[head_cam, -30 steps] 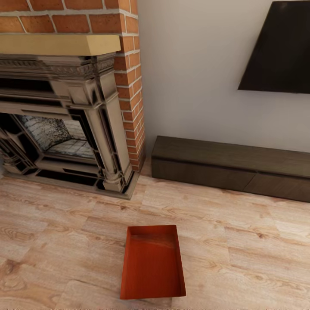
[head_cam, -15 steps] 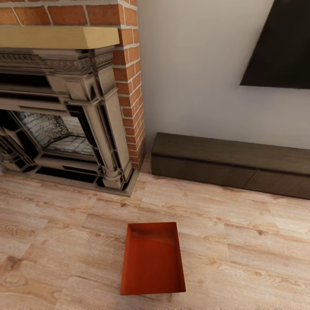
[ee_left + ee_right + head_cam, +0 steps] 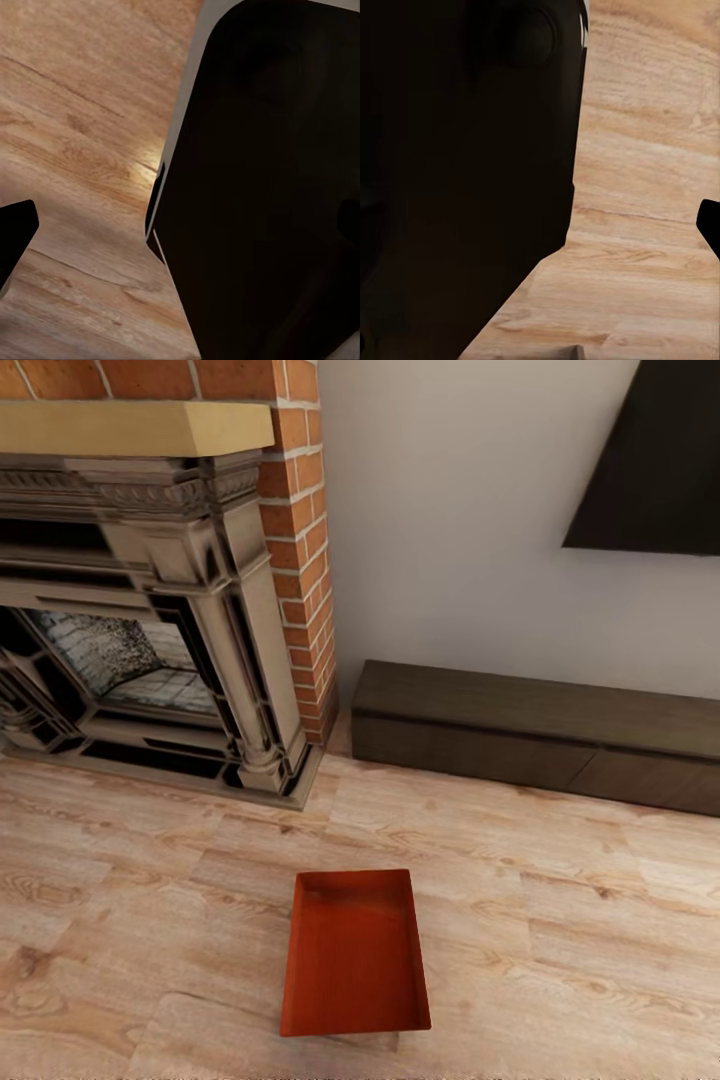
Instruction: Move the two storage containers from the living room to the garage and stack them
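You see one storage container (image 3: 354, 952) on the wood floor (image 3: 560, 920); dark bodywork blocks both wrist views, so finger states can't be told.

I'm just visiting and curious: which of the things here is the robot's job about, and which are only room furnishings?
Job:
- storage container, orange-red, open-topped, on the wood-plank floor

Just furnishings:
- fireplace
- brick chimney
- black TV
- low dark bench

Even, soft light (slightly blurry render).
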